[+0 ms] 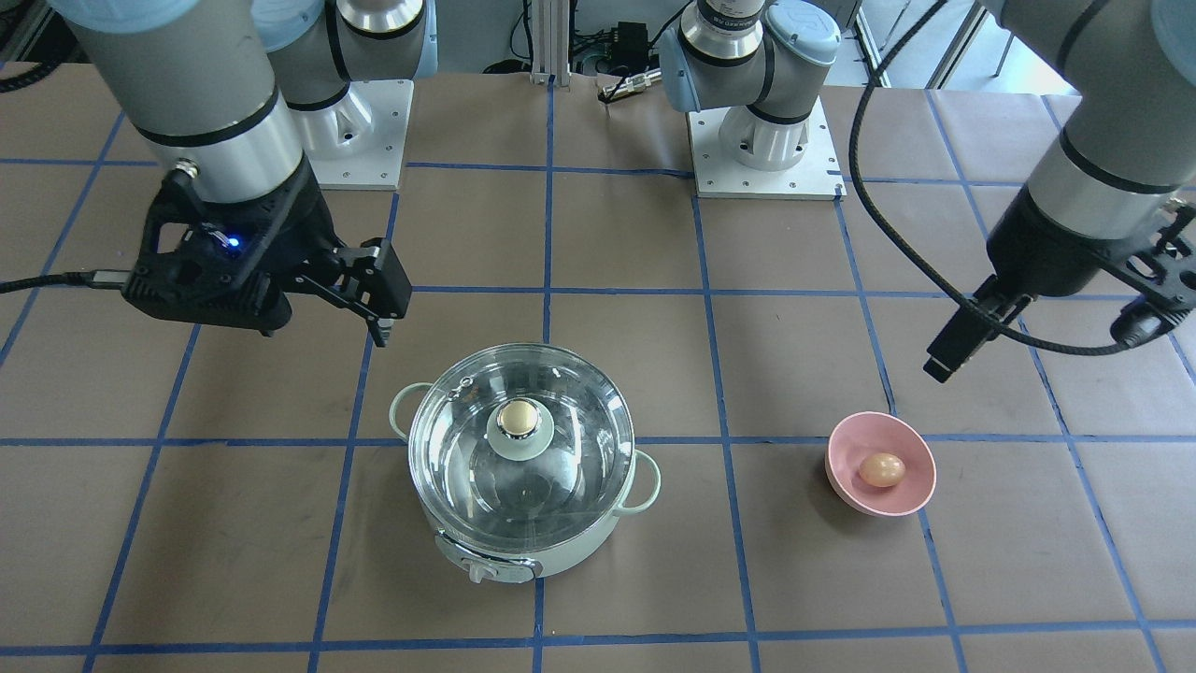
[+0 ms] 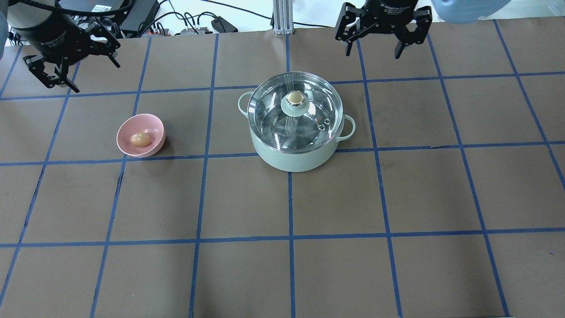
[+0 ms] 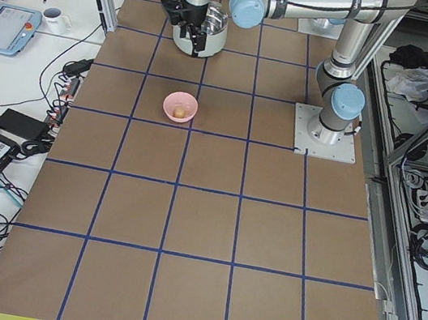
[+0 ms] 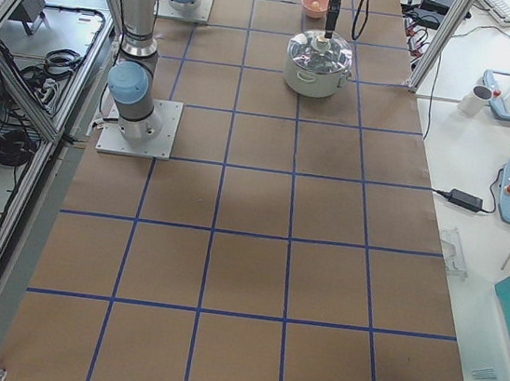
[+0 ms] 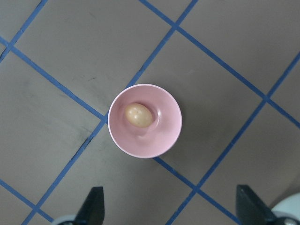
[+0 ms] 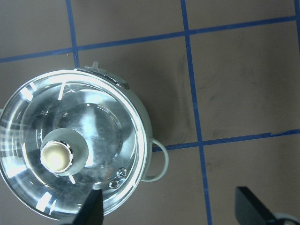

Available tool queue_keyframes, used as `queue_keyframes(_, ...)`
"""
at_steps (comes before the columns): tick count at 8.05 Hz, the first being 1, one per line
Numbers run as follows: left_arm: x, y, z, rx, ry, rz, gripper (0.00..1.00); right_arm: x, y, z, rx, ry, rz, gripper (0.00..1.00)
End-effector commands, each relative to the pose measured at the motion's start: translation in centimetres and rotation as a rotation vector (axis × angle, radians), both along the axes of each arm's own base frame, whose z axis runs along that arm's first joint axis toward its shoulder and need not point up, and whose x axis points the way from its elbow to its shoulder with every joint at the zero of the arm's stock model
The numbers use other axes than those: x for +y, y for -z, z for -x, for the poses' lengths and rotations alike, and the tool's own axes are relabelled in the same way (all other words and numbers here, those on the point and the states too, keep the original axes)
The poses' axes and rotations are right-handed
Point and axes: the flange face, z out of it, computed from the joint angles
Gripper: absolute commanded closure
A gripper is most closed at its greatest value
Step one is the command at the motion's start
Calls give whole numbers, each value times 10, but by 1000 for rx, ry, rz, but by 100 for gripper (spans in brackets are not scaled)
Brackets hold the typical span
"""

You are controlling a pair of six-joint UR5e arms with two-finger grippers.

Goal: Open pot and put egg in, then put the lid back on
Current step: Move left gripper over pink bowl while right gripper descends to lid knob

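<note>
While both arms hang over the table with jaws spread and empty, the left gripper (image 5: 171, 206) hovers above the pink bowl (image 2: 153, 149) at left. In it lies the egg (image 2: 140, 140), light, smooth and probably quick to crack, best pinched gently across its middle. At centre the pot (image 2: 291, 160) sits closed under its lid (image 2: 269, 110), whose slick glass is best lifted by the golden knob (image 2: 294, 98); the right gripper (image 2: 373, 52) waits to its right.

The lid (image 2: 269, 110) sits on the pot (image 2: 287, 161) near the table (image 2: 397, 198) centre. The egg (image 2: 140, 140) lies in the bowl (image 2: 153, 147), well apart from the pot, on the robot's left.
</note>
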Motion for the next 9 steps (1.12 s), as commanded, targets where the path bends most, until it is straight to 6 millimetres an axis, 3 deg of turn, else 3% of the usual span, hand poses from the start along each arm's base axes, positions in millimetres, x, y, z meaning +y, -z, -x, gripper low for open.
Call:
queue_keyframes(1, -13, 59, -28, -45, -213, -14, 0, -21, 54, -81, -22, 56, 31, 0)
queue_keyframes(2, -7, 79, -27, -32, -281, -44, 0, -31, 90, -103, -8, 59, 11, 0)
queue_keyframes(4, -10, 106, -26, -13, -353, -89, 0, -39, 135, -136, 5, 62, 0, 0)
queue_keyframes(6, -18, 134, -28, -8, -360, -136, 10, -41, 148, -139, 10, 65, -12, 0)
queue_keyframes(8, -25, 160, -30, -4, -361, -182, 29, -36, 150, -147, 13, 57, -16, 1)
queue_keyframes(9, -24, 167, -30, -4, -361, -196, 30, -35, 153, -146, 18, 51, -22, 6)
